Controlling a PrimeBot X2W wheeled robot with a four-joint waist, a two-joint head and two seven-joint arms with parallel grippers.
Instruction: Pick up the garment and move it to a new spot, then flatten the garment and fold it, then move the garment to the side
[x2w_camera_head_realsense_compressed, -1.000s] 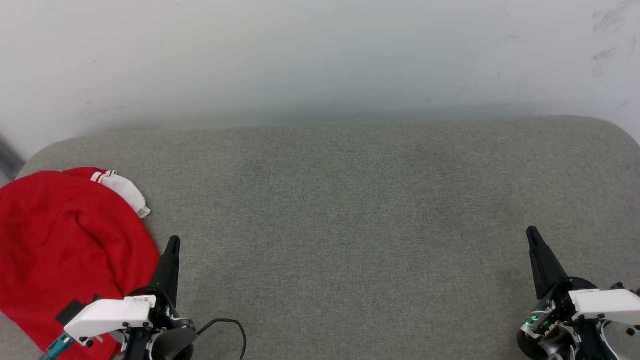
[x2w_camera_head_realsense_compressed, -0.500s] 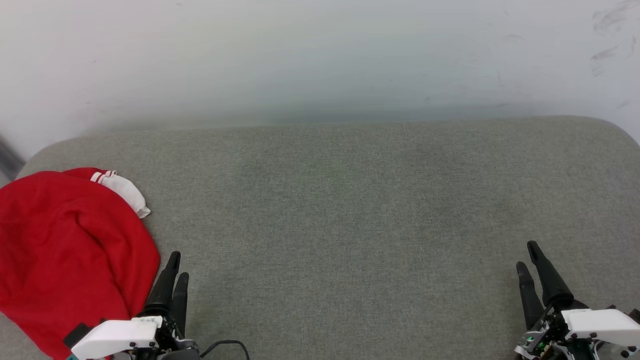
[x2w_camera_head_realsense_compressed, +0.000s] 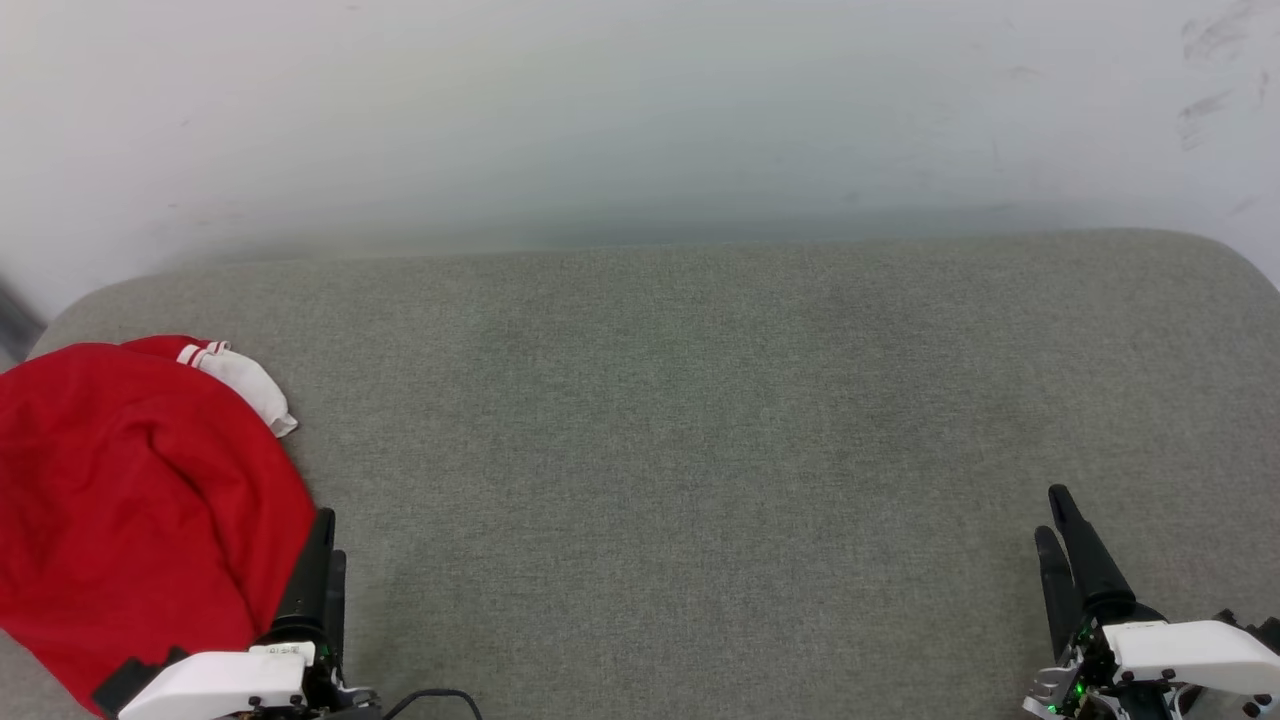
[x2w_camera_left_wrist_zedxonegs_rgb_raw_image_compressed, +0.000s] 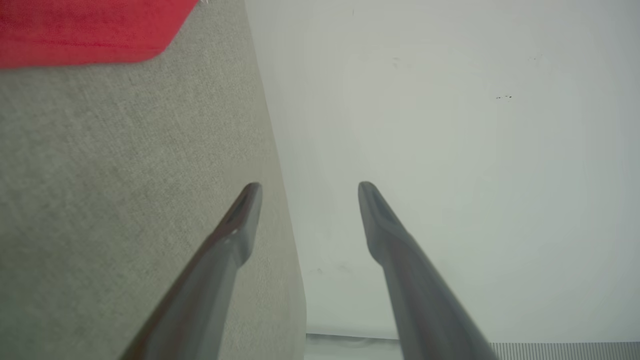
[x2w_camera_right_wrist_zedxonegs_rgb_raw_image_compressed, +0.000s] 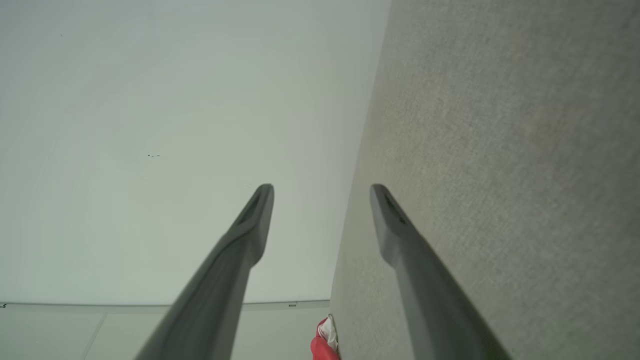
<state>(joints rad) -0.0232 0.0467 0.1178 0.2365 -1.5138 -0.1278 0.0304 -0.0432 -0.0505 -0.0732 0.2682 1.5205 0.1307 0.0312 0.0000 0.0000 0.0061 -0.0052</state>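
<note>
Left gripper: we see its fingers spread wide, gripping nothing, just beside the garment.
Right gripper: equally wide, empty, well apart from the cloth.
Garment: a red heap, one white sleeve showing, at the grey cushion's left end.
Why: we judge both hands poised low, ready to reach.

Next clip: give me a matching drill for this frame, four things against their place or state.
1 garment
2 sleeve
3 left gripper
4 right gripper

a open, lower right of head view
b white, at garment's far edge
c red heap, left end of cushion
d open, beside garment

Pairs: 1-c, 2-b, 3-d, 4-a
</note>
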